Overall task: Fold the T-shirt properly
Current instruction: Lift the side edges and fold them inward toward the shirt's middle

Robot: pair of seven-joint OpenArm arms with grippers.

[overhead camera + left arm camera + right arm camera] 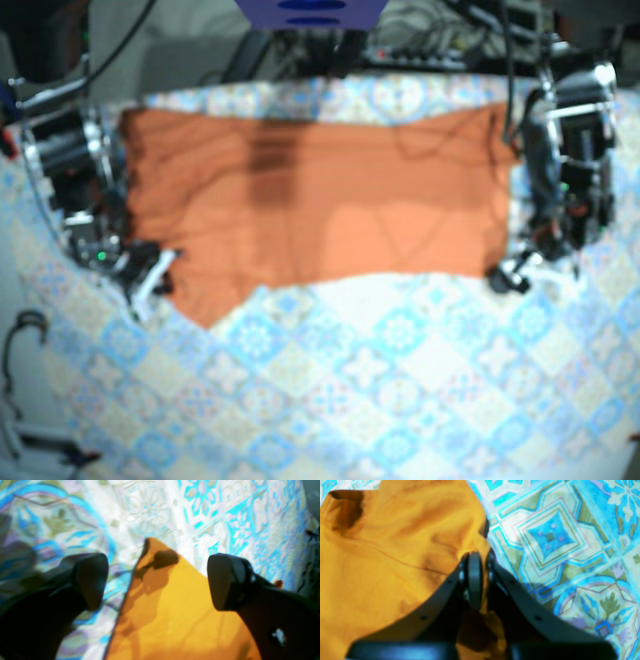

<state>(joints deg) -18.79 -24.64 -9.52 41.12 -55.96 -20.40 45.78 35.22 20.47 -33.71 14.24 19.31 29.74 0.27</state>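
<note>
The bench, under a patterned cover, carries the shirt on its far half. The shirt is spread flat, with its long axis running along the far edge from one arm's side to the other. Its near hem crosses about mid-bench and sags nearer on the right arm's side.

The right arm stands at that sagging end and the left arm at the opposite end, so each is beside its own near corner of the shirt.

In the right wrist view the right jaws are pressed together on the edge of the shirt. A pinch of orange cloth shows between them, and the rest bunches away to one side.

In the left wrist view the left jaws stand wide apart, with one pad on either side of the shirt's corner. That corner lies on the cover between them, its tip pointing straight ahead. Whether the pads already touch the fabric cannot be told.

The fold looks barely begun. The next move likely turns on this corner: it lies centred in the left jaws' gap, so they seem to need only to drop and shut before both arms can carry the hem together.
</note>
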